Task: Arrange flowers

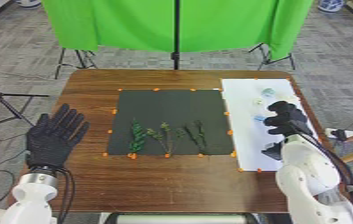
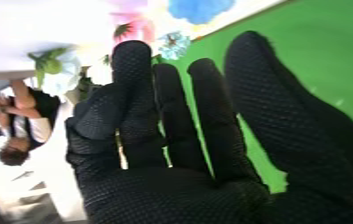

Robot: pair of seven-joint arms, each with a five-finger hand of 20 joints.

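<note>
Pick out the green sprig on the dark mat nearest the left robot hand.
The leftmost, densely leafed sprig in the head view, by the left edge of the mat; the other sprigs lie farther right, away from the left robot hand.

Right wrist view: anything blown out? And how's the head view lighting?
Right wrist view: pale area beside the light blue flower nearly blown out, right hand very dark against it. Head view: fairly even light, white sheet bright, dark mat without obvious glare.
</note>
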